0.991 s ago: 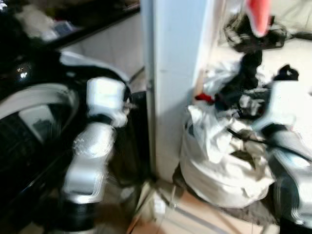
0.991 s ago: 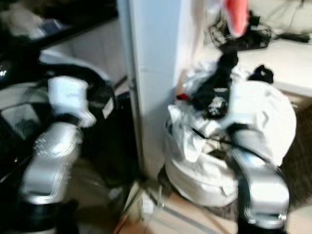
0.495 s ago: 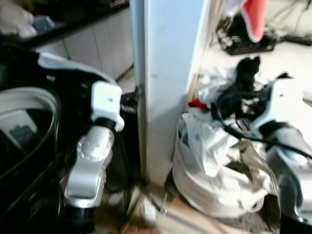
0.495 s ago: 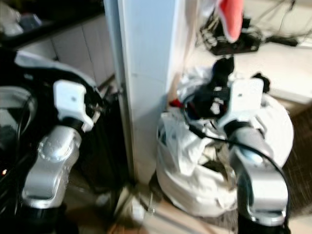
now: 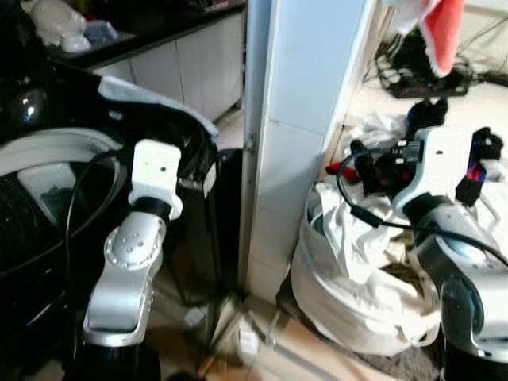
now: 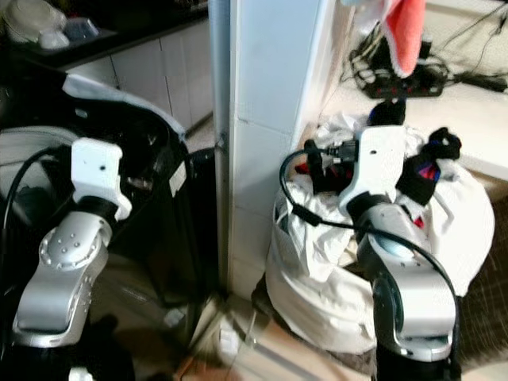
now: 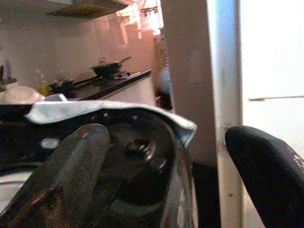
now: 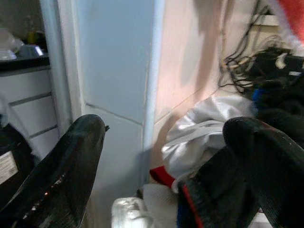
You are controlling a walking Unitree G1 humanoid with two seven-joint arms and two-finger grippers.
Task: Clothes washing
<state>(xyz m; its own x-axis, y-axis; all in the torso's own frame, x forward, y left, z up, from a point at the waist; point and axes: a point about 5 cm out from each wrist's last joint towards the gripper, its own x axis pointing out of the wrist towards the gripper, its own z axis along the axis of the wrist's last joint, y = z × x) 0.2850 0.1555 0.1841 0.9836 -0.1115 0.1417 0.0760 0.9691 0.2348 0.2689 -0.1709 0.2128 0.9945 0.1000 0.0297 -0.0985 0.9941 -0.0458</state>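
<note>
I see the left gripper (image 7: 161, 180) spread wide facing the black washing machine (image 5: 48, 182) — right gripper (image 8: 166, 166) also wide, empty, above the white laundry bag (image 5: 357, 294) beside the tiled pillar (image 5: 298, 119).

A white tiled pillar (image 5: 305, 119) stands between dark-topped kitchen cabinets (image 5: 194, 59) and a pale counter (image 5: 373, 103).

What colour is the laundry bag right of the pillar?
White; the laundry bag shows best in the left eye view, stuffed with white cloth beside the pale tiled pillar.
</note>
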